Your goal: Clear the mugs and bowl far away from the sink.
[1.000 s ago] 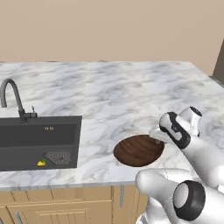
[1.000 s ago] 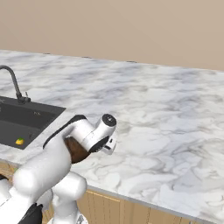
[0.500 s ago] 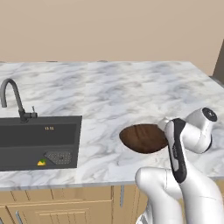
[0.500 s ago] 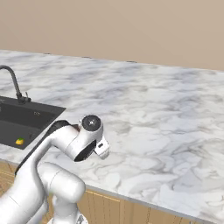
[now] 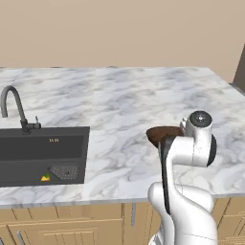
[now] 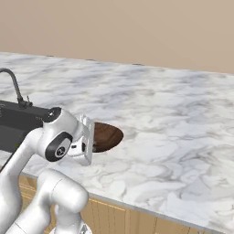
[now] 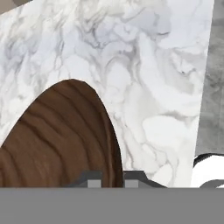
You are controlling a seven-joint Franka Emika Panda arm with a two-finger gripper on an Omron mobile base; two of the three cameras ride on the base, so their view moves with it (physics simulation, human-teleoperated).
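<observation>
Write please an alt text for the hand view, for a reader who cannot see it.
The gripper is shut on the rim of a dark brown wooden bowl, which rises from the lower left. Behind it lies a white marble counter, with its edge at the right.

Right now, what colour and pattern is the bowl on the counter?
Dark brown wood grain; the bowl shows best in the hand view.

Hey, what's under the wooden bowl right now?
The marble counter lies below the wooden bowl. The gripper is shut on its rim. Whether it touches the counter is hidden.
</observation>
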